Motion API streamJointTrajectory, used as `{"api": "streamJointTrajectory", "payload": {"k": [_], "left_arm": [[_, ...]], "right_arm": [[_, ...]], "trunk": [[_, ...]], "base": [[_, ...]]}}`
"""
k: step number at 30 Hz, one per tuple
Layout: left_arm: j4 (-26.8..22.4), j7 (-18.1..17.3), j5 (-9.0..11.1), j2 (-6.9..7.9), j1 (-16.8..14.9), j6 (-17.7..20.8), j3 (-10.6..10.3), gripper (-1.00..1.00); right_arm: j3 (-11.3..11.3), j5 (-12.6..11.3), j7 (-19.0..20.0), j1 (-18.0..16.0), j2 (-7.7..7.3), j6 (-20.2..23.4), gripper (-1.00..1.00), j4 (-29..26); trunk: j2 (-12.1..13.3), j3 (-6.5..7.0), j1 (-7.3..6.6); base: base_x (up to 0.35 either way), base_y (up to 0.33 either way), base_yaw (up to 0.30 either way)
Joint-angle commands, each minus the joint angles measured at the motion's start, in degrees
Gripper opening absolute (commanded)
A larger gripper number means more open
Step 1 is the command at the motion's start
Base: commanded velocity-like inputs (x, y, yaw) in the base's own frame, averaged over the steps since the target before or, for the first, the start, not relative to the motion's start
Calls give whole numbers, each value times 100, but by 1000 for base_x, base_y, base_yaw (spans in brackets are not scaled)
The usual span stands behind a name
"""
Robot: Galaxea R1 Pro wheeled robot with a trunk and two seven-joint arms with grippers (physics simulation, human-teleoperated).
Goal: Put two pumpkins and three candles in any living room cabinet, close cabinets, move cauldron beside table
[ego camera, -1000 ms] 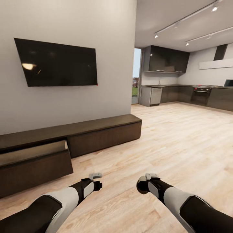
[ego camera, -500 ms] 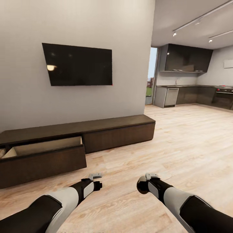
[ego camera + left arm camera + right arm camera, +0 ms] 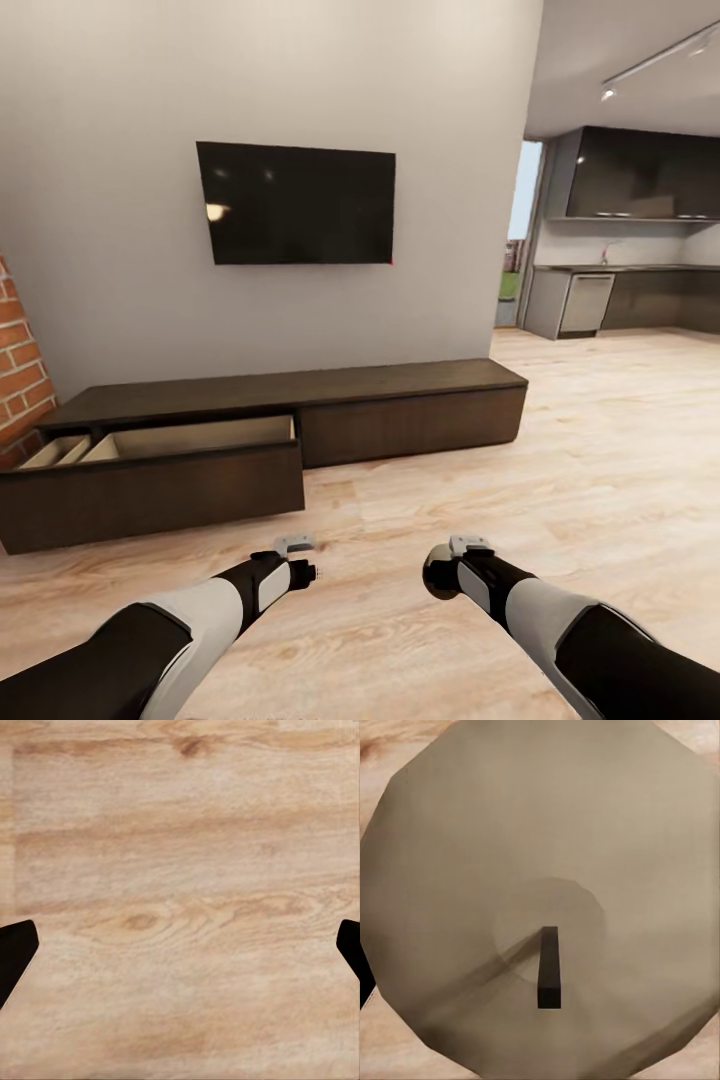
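The robot appears to be ferrying a candle toward the cabinet, the long low dark-brown unit under the wall-mounted television; its left drawer stands pulled out near the brick wall, its pale inside open to view. The right wrist view looks straight down on the candle's pale top and dark wick, so the right gripper seems to be closed on it, though its fingers are all but hidden behind the wax. The left gripper is spread wide and holds nothing, with bare floor between its dark fingertips. Next, as I judge it, the base should roll up to the drawer's front edge so the right arm can lower the candle inside. Most of the drawer's interior is hidden by its front panel, so what lies in it cannot be told.
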Motion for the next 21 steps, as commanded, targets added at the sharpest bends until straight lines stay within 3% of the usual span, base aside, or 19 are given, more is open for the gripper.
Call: {"api": "streamJointTrajectory", "payload": {"k": [1,21], "left_arm": [[10,12,53,-5,-7,11,-49,100],[13,12,52,-4,-7,11,-49,100]], "right_arm": [[50,-56,-21,-4,1,21,-100,-4],[50,-56,-21,-4,0,21,-100,-4]], "trunk": [[-3,-4,-1],[-3,63,-1]], "base": [[0,0,281],[0,0,278]]}}
